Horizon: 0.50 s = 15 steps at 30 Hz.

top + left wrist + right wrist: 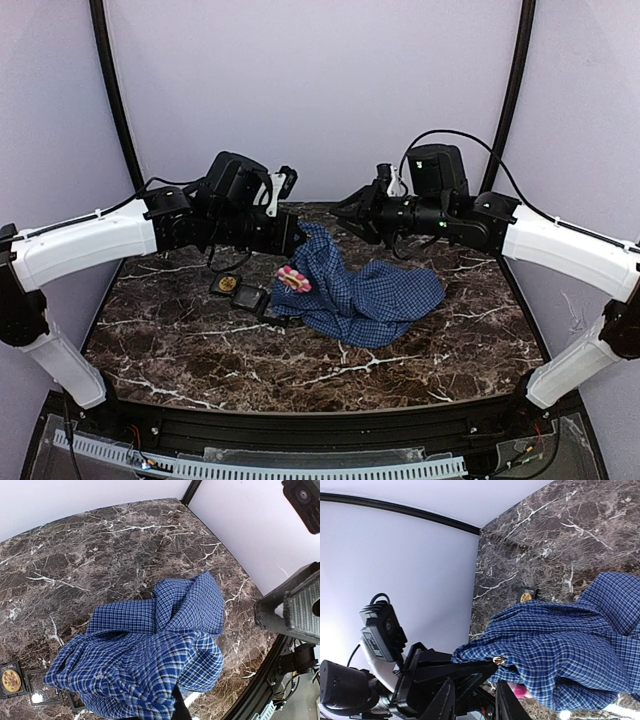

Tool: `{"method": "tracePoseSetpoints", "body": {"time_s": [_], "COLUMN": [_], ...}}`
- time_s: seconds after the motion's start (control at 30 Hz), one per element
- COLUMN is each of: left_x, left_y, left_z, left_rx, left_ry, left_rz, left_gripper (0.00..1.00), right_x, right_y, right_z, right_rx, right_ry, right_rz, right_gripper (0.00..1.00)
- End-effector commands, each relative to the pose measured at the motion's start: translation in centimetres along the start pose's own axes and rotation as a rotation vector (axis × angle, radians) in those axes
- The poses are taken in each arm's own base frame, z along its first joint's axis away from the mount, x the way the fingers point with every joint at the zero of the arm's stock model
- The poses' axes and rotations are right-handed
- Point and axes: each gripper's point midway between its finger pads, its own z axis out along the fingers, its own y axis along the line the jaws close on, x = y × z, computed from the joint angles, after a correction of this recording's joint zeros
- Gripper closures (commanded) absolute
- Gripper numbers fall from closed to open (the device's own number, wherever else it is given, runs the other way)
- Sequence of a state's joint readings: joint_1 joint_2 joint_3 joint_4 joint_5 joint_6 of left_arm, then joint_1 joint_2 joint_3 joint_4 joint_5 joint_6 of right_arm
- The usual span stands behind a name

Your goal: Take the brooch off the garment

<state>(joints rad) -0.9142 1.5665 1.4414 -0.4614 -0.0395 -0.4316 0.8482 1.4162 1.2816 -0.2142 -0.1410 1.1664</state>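
Observation:
A blue plaid garment (370, 295) lies bunched on the marble table (180, 340). My left gripper (298, 238) is shut on the garment's upper left edge and holds it lifted. In the left wrist view the cloth (150, 655) covers the left gripper (176, 702). A pink flower-shaped brooch (293, 278) hangs on the raised fold below the left gripper; it shows as a pink patch in the right wrist view (520, 691). A small gold metal piece (497, 660) sits at the pinched edge. My right gripper (345, 212) is open and empty, just right of the lifted edge, and is also in its own wrist view (475, 692).
A small black box holding a gold disc (228, 284) and another small open case (252, 298) lie on the table left of the garment. They also show in the left wrist view (11, 680), and only the box with the gold disc in the right wrist view (526, 596). Walls enclose the table.

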Motion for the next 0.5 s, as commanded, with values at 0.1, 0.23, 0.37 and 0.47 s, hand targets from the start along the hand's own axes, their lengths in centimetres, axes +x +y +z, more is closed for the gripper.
{"method": "tracePoseSetpoints", "body": {"time_s": [0.1,0.23,0.37,0.47], "left_x": [-3.3,-4.1,-4.0,-4.0], "left_y": [-1.7,-2.0,-2.1,-2.2], "left_z": [-2.1,-2.2,-2.0,-2.1], "left_rx": [0.099,0.113,0.121,0.124], "left_ry": [-0.153,-0.193,-0.191,-0.189], "left_rz": [-0.026,-0.049,-0.054,-0.05], "left_gripper": [0.99,0.99,0.99,0.99], "right_x": [1.3,1.9,1.7,1.5], "right_y": [2.5,1.0,0.3,0.5], "right_z": [1.3,2.0,2.4,2.6], "right_rx": [-0.115,-0.057,-0.022,-0.024], "right_ry": [0.091,0.112,0.1,0.097], "right_rz": [0.061,0.092,0.095,0.089], "right_gripper": [0.82,0.85,0.83,0.83]}}
